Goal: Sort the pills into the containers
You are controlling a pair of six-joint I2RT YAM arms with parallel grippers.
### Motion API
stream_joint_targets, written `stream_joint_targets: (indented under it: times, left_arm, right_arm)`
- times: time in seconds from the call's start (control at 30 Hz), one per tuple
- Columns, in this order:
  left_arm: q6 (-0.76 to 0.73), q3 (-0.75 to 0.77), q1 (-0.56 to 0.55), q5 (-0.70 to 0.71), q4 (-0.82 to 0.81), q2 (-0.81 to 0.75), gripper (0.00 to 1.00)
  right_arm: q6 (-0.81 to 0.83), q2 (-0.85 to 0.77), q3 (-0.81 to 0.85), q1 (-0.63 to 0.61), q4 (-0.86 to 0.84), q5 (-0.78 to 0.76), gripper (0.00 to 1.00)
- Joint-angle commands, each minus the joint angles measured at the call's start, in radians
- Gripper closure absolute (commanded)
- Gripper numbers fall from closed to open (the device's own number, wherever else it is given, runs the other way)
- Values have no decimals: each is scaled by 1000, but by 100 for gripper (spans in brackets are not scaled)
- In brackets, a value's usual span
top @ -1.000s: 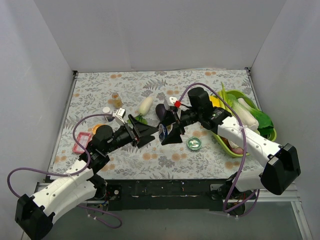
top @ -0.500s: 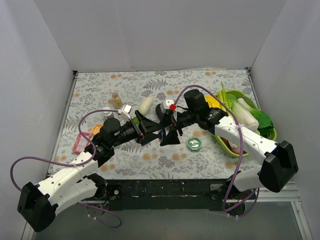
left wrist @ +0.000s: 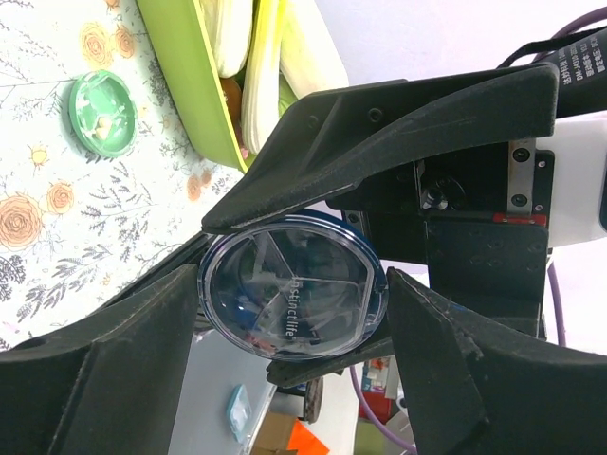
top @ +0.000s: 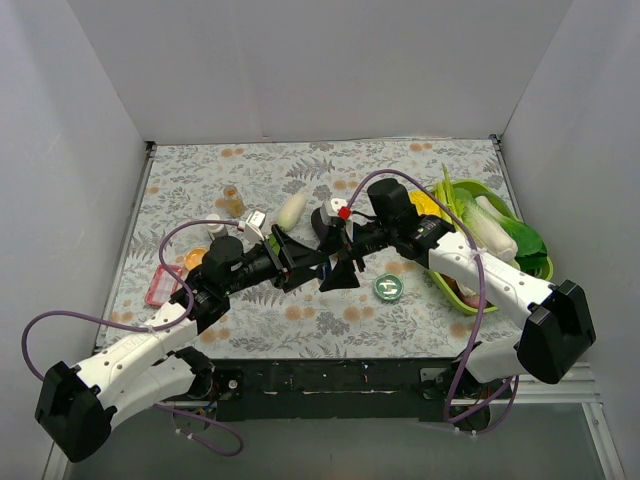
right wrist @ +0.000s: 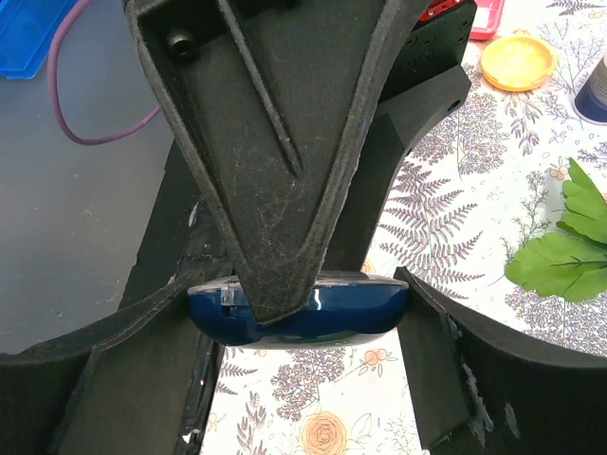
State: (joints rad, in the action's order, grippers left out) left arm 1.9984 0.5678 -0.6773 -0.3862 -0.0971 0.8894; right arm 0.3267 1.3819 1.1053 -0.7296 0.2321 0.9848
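**Floral tabletop: tin now met by both arms in mid-air**

Above the patterned tabletop (top: pixel 200 180), the left pincer (top: pixel 303 262) has been brought forward over the last second, until it meets the right pincer (top: pixel 340 263). In the last half second almost nothing has moved.

The tin (left wrist: pixel 289 299), round, blue and clear-lidded, is held off the tabletop between the two. In the right wrist view it is seen edge-on, gripped at its ends by the right pincer's fingers. In the left wrist view it is seen face-on, and the left pincer's fingers lie against its rim on either side, so that pincer also appears clamped on it. Dividers can be made out through the lid; no pills can be made out inside.

This is judged to be a handover, or a two-handed hold for opening the lid. No sorting appears to be done yet. The green tin (top: pixel 388 287) lies just beside the pair, and the amber bottle (top: pixel 232 197) stands well apart at the left.
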Motion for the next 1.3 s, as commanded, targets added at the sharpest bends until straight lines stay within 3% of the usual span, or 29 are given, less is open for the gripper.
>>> stream_joint_targets:
  times: [0.0,0.07,0.27,0.33,0.5,0.73,1.03,1.27]
  left_arm:
    - [152,21,-8,-40,-13,-7,39]
    - [142,23,-10,-42,-12,-7,51]
    - [79,82,-10,-13,127,2,69]
    - [33,133,-8,6,221,13,70]
    - [-53,227,-8,35,387,71,84]
    - [-101,276,-8,33,436,98,94]
    - [-174,359,-10,46,539,114,94]
    - [-187,365,-7,18,547,108,82]
  right_arm:
    - [-15,6,19,-5,-39,0,85]
    - [-14,6,16,-7,-37,-12,85]
    - [6,14,13,-7,-5,-106,87]
    - [12,17,16,-5,1,-143,88]
    - [49,19,24,-21,26,-196,89]
    - [55,9,5,-27,4,-209,89]
    - [52,9,-2,-30,-11,-230,91]
    - [60,9,-9,-33,-14,-242,91]
